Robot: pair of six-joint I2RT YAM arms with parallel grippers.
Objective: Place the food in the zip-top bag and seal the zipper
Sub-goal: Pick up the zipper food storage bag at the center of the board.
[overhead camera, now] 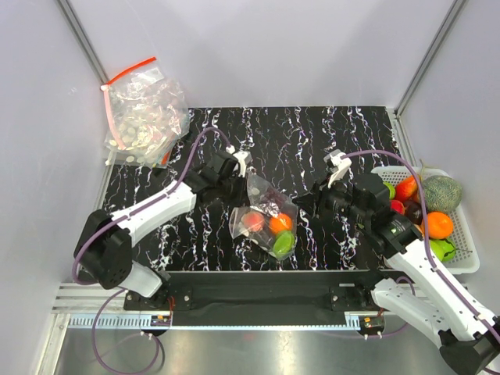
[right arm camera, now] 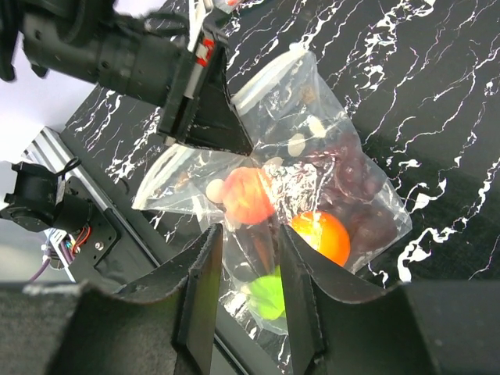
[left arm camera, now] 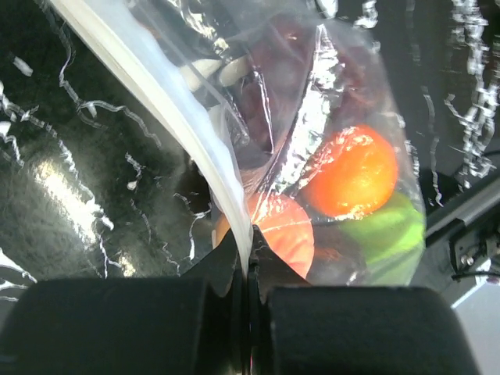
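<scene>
**Desk:** Where does the bag sit?
**Field:** The small clear crinkly zip-top bag [overhead camera: 262,195], printed with white oval spots, lies on the black, white-veined tabletop [overhead camera: 312,133]. It is around the middle and toward the near edge, between the two arms.

**Desk:** And inside?
**Field:** A round orange piece [overhead camera: 281,223], a reddish-orange piece [overhead camera: 254,221], a green piece [overhead camera: 283,244] and a dark purple item [right arm camera: 351,168] show through the plastic.

**Desk:** The left hand?
**Field:** The left hand [left arm camera: 250,242] is clenched on the zipper [left arm camera: 156,101], the narrow pale seal strip along the bag's mouth, on the bag's far-left side. Its wrist view shows the strip running straight into the pinched fingertips.

**Desk:** The right one?
**Field:** The right hand [right arm camera: 250,234] hangs just beside the bag's right side, its fingers [right arm camera: 203,297] apart and gripping nothing. Whether they touch the plastic cannot be told.

**Desk:** Anything else on the tabletop?
**Field:** A white plastic basket [overhead camera: 462,234] of fruit stands at the right edge. A heap of clear bags [overhead camera: 144,113] with a red strip sits in the far left corner.
</scene>
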